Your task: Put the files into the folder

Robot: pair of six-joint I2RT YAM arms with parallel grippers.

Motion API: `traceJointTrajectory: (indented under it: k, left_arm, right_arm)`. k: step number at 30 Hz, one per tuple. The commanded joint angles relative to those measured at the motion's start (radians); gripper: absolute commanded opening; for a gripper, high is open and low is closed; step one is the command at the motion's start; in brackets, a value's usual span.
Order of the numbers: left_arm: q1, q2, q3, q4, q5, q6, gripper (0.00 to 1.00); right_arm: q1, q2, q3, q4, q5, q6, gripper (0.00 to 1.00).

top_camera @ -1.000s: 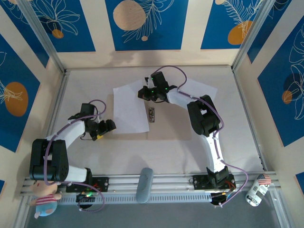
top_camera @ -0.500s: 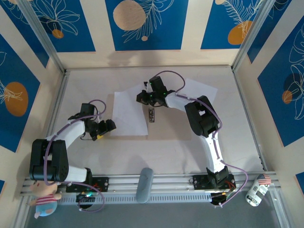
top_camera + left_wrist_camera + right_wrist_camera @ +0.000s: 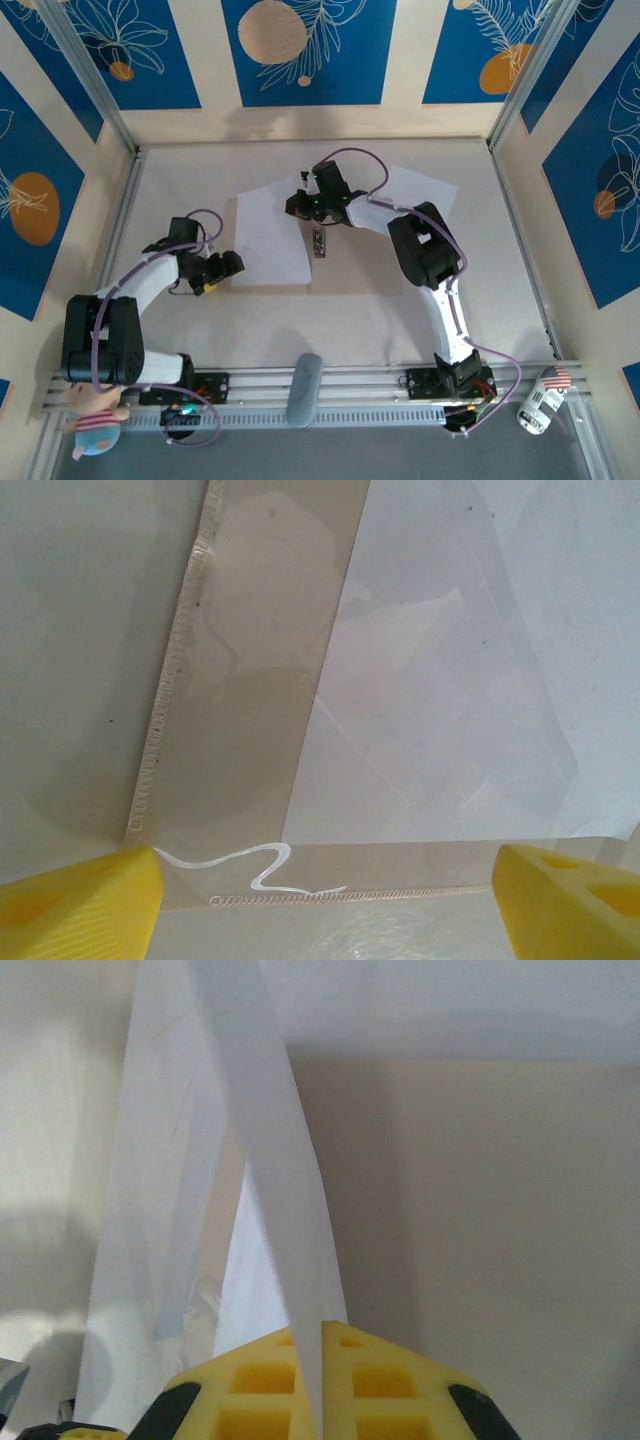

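The right gripper [image 3: 298, 203] is pinched on the 1 o'clock corner of a white file [image 3: 268, 240], holding that edge raised off the surface [image 3: 300, 325]. The left gripper [image 3: 228, 265], spread wide, sits at the sheet's 8 o'clock edge. The tan folder [image 3: 360, 262] lies at its 3 o'clock, with a second file [image 3: 425, 187] at the folder's 1 o'clock.
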Motion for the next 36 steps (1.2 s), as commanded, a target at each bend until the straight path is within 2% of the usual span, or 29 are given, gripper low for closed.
traceJointTrajectory:
  k: [1,14,26,36]
  left_arm:
    - [0.009,-0.020,0.007,-0.023,0.007,0.008,0.86]
    - [0.010,-0.023,0.007,-0.029,0.005,0.012,0.86]
    - [0.010,-0.025,0.007,-0.028,0.007,0.011,0.86]
    - [0.009,-0.029,-0.002,-0.023,0.008,0.010,0.86]
  right_arm:
    - [0.005,-0.010,0.024,-0.040,0.027,-0.054,0.01]
    - [-0.034,-0.013,0.050,-0.054,0.019,-0.056,0.01]
    - [0.000,-0.013,-0.053,0.072,0.010,0.040,0.01]
    - [0.022,-0.019,-0.071,0.094,0.009,0.044,0.01]
